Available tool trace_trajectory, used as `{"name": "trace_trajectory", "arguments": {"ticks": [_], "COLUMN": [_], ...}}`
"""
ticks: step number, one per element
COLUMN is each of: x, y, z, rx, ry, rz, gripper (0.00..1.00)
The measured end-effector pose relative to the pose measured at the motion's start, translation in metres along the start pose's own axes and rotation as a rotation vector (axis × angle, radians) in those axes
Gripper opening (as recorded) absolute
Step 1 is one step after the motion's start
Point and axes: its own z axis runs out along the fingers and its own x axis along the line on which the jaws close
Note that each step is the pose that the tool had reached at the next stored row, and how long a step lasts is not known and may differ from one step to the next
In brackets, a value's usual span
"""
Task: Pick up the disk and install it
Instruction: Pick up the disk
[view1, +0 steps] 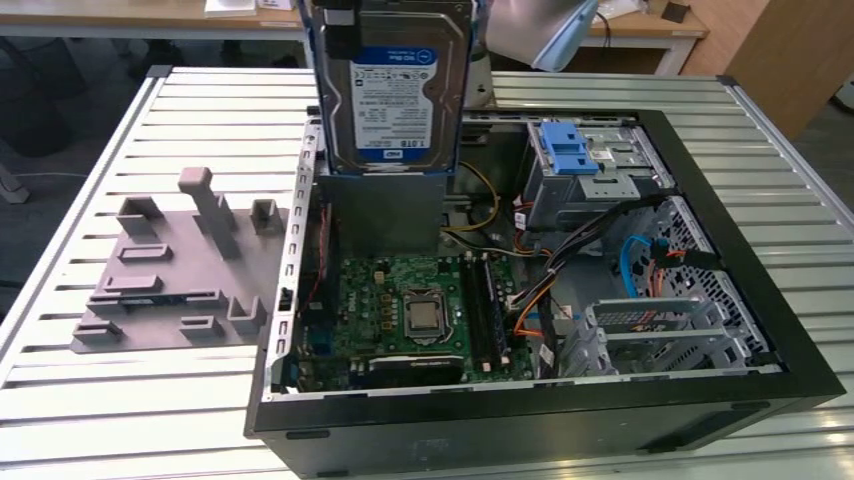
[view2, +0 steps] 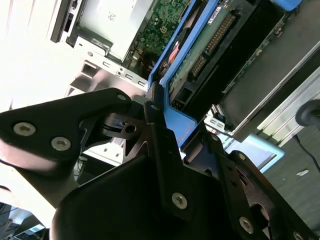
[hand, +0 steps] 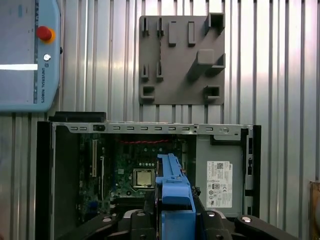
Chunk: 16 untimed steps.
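Jaws clenched on the disk (view1: 394, 92), the black fingers (view2: 162, 150) pinching the edge of its blue carrier frame (view2: 175, 120) in the second wrist view, where the drive's green circuit-board face (view2: 210, 47) also showed. Disk held upright in the air, blue-and-white label turned toward the exterior camera, raised above the open computer case (view1: 747, 330) and touching neither the case nor the desk (view1: 134, 420). Case lay on its side on the slatted metal desk, interior exposed: green motherboard (view1: 400, 300) with a square processor socket (view1: 424, 316), a drive cage carrying a blue plastic latch piece (view1: 566, 150) toward the exterior view's right, and a blue cable (view1: 627, 262) near it. Grey metal box with a white sticker (hand: 220, 176) sat inside the case in the first wrist view. Grey fixture plate (view1: 174, 270) with upright pegs lay on the desk just beside the case, on the exterior view's left. Teach pendant (hand: 25, 55) with a red button (hand: 45, 34) lay on the desk, apart from the case.
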Motion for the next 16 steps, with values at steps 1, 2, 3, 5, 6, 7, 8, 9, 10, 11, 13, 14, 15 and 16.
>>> {"name": "trace_trajectory", "arguments": {"ticks": [1,2,3,5,6,7,8,9,10,11,13,14,15,16], "x": [0.0001,0.0003,0.0004,0.0004,0.0004,0.0004,0.0004,0.0005,0.0005,0.0004,0.0004,0.0004,0.0004,0.0004], "y": [-0.0015,-0.0030,-0.0046,-0.0086,-0.0106,-0.0123,-0.0137,-0.0149,-0.0161,-0.0173,-0.0201,-0.0215,-0.0229,-0.0242], "z": [0.0000,0.0002,0.0002,0.0002,0.0003,0.0003,0.0003,0.0004,0.0004,0.0004,0.0004,0.0004,0.0004,0.0004], "rx": [-0.0001,0.0001,0.0001,-0.0001,0.0000,0.0000,0.0000,0.0000,0.0001,0.0000,0.0000,0.0000,0.0000,0.0001], "ry": [0.0000,-0.0002,-0.0001,0.0000,0.0001,0.0000,0.0000,0.0000,-0.0001,0.0000,-0.0001,0.0000,0.0000,-0.0001], "rz": [0.000,0.000,0.000,0.000,0.000,0.000,0.000,0.000,0.000,0.000,0.000,0.000,0.000,0.000], "gripper": [0.36,0.36,0.36,0.36,0.36,0.36,0.36,0.36,0.36,0.36,0.36,0.36,0.36,0.36]}}
